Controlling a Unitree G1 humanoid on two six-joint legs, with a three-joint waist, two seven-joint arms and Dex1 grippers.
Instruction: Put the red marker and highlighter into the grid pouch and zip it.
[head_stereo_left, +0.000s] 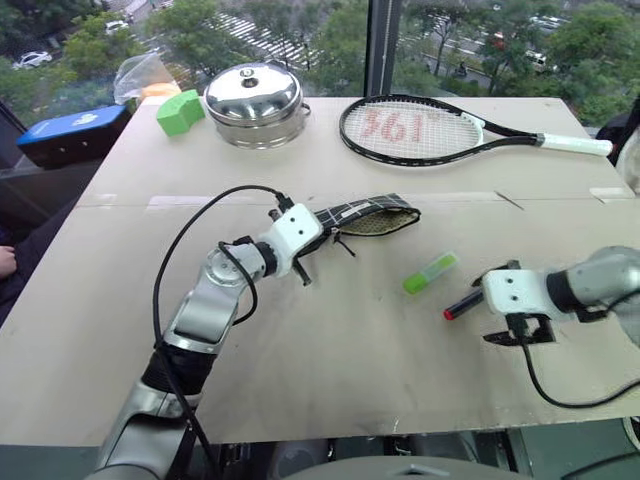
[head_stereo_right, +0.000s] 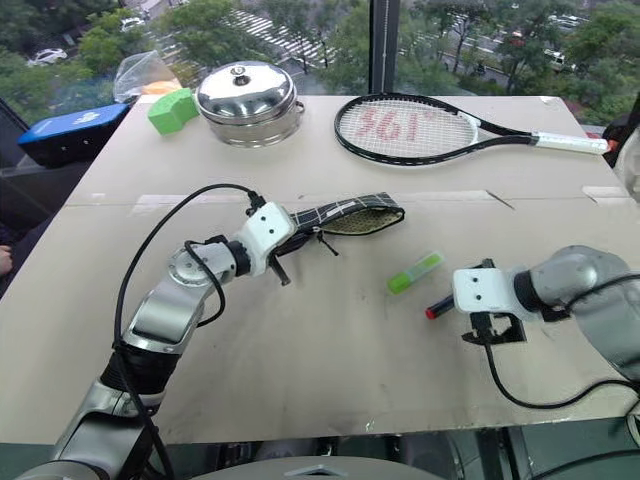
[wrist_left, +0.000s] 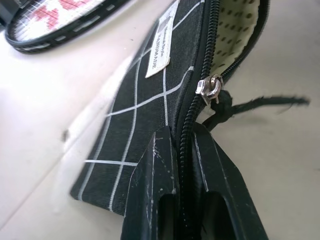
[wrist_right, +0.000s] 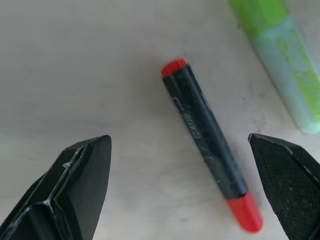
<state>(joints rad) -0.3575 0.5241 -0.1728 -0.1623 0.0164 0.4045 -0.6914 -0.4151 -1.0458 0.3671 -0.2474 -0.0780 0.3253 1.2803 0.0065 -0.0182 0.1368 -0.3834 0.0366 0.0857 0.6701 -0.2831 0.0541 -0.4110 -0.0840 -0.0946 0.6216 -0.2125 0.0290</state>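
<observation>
The grid pouch (head_stereo_left: 375, 215) lies mid-table with its mouth unzipped, showing a pale dotted lining (wrist_left: 235, 35). My left gripper (head_stereo_left: 322, 240) is shut on the pouch's near end, its fingers (wrist_left: 155, 175) clamped on either side of the zipper edge just behind the silver zipper pull (wrist_left: 210, 90). To the right, the highlighter (head_stereo_left: 430, 272) and the red marker (head_stereo_left: 462, 305) lie loose on the table. My right gripper (head_stereo_left: 520, 332) hovers open over the marker. In the right wrist view the marker (wrist_right: 207, 140) lies between the spread fingers (wrist_right: 85, 175), with the highlighter (wrist_right: 285, 65) beyond it.
A tennis racket (head_stereo_left: 430, 130) lies at the back right. A steel pot with a lid (head_stereo_left: 255, 105) and a green block (head_stereo_left: 180, 112) stand at the back left. A blue box (head_stereo_left: 75, 135) sits off the table's left corner. The table's front edge (head_stereo_left: 400, 425) is near.
</observation>
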